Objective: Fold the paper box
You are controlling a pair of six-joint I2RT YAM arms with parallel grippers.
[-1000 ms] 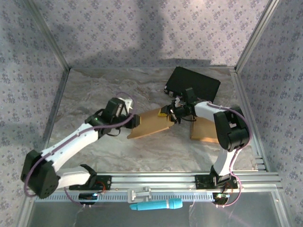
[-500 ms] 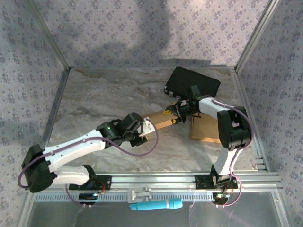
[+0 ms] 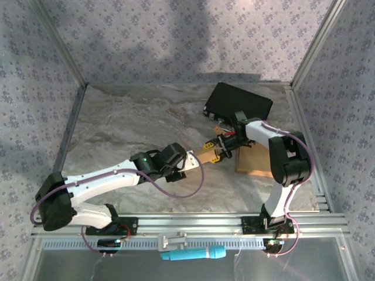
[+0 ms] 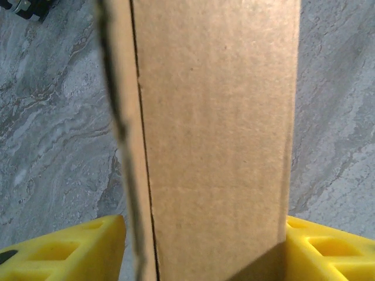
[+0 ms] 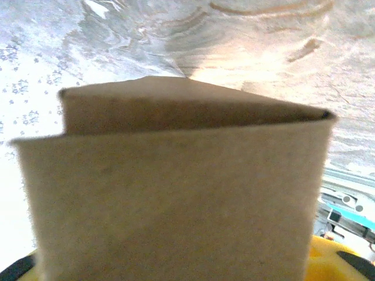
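**Left arm closes in along the paper box while the right arm holds its far end**

The paper box (image 3: pixel 206 153), a brown cardboard sleeve, sits just on the near side of the black case (image 3: pixel 239 105), above the marbled bench (image 3: pixel 129 117).

A second ago the left arm stood well to the left of the case, its jaws at the end of a long, flat stretch of cardboard. Now that arm has swung in toward the case. Only a short strip of box shows between the two sets of jaws.

The left jaws have also spread wider. In the left wrist view a broad panel of the box runs between the yellow fingers (image 4: pixel 64 249), and its right edge meets one of them, with a small gap at the other. I cannot tell whether those jaws squeeze the box or only straddle it.

The right jaws have barely moved. They appear clamped on the end of the box nearest the case. In the right wrist view the cardboard sits very close, its walls parting into a shallow wedge-shaped opening.

That gap suggests the flat sleeve is starting to open into a tube. The folding looks under way but far from done.

A second flat cardboard sheet (image 3: pixel 255 159) lies on the near side of the case, partly under the right arm, with neither arm's jaws on it.
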